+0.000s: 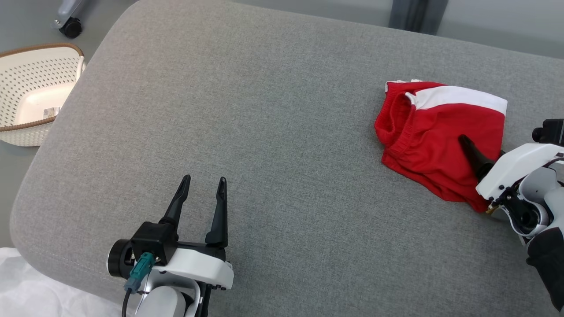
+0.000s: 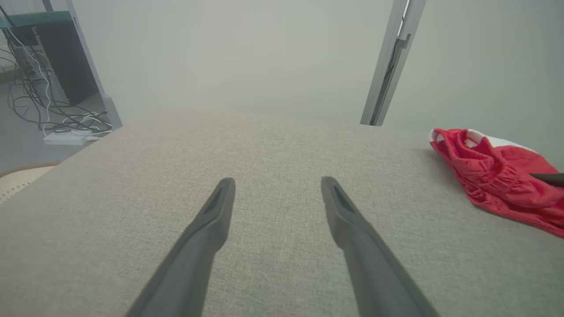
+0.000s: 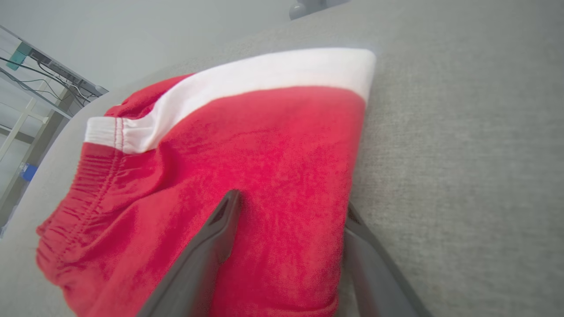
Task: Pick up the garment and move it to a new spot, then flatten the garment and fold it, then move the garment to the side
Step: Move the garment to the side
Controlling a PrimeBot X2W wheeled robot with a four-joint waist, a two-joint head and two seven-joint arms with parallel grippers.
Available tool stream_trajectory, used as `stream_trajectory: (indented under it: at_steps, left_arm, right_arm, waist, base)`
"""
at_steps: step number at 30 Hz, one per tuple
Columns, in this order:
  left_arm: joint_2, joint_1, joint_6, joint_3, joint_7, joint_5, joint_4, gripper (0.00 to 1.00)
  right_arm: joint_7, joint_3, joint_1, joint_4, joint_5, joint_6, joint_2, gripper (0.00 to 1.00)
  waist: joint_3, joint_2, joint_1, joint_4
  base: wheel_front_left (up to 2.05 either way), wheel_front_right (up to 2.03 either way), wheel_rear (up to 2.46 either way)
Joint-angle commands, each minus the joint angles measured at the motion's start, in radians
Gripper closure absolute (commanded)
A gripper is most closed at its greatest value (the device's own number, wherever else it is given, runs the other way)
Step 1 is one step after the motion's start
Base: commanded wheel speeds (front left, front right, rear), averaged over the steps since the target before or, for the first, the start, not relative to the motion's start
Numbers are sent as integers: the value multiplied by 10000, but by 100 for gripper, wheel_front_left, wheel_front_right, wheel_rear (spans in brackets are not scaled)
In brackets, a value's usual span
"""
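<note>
The garment (image 1: pixel 440 127) is a pair of red shorts with a white stripe, lying rumpled at the right of the grey padded surface (image 1: pixel 264 110). My right gripper (image 1: pixel 482 147) is open at its near right corner. In the right wrist view one finger (image 3: pixel 211 246) rests on top of the red garment (image 3: pixel 264 132) and the other runs along its right edge, with cloth between them; the right gripper (image 3: pixel 291 204) has not closed. My left gripper (image 1: pixel 205 180) is open over bare fabric at the lower left, far from the shorts. The left gripper (image 2: pixel 277 182) sees the garment (image 2: pixel 493 176) off to its right.
A cream perforated basket (image 1: pixel 35 92) stands on the floor beyond the surface's left edge, with a caster wheel (image 1: pixel 70 27) behind it. White sheeting (image 1: pixel 26 286) lies at the lower left corner. A metal post (image 2: pixel 392 66) and a desk with cables (image 2: pixel 53 88) stand beyond the far edge.
</note>
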Motion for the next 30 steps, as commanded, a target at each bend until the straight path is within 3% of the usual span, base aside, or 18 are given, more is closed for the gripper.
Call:
stream_trajectory:
  at_steps: [1, 2, 3, 4, 17, 26, 30]
  left_arm:
    - [30, -146, 48, -20, -30, -52, -32, 0]
    - [35, -178, 52, -36, -30, -56, -41, 0]
    - [35, -209, 55, -63, -30, -62, -50, 0]
    - [33, -246, 61, -93, -30, -70, -61, 0]
    - [35, -319, 86, -305, -30, 108, -39, 0]
    - [33, -325, 51, -356, -30, 234, 20, 0]
    - [33, -390, 41, -310, -30, 193, 10, 0]
  right_arm:
    - [195, 207, 14, 196, 141, 5, 36, 0]
    - [279, 310, -40, 262, 259, 5, 55, 0]
    - [343, 455, -74, 261, 317, 5, 58, 61]
    - [317, 604, -125, 253, 345, 5, 5, 100]
    - [-967, 2462, -657, 271, 40, 2, -726, 100]
    - [-1381, 4309, -1001, 109, -726, 3, -1240, 100]
    - [-1139, 5087, -1115, -172, -688, 2, -1842, 100]
  waist:
    - [112, 0, 0, 111]
    - [139, 0, 0, 140]
    - [169, 0, 0, 171]
    - [204, 0, 0, 200]
    - [-10, 0, 0, -109]
    - [-381, 0, 0, -955]
    - [-461, 0, 0, -1453]
  base:
    - [0, 0, 0]
    - [0, 0, 0]
    - [0, 0, 0]
    - [0, 0, 0]
    - [0, 0, 0]
    - [0, 0, 0]
    - [0, 0, 0]
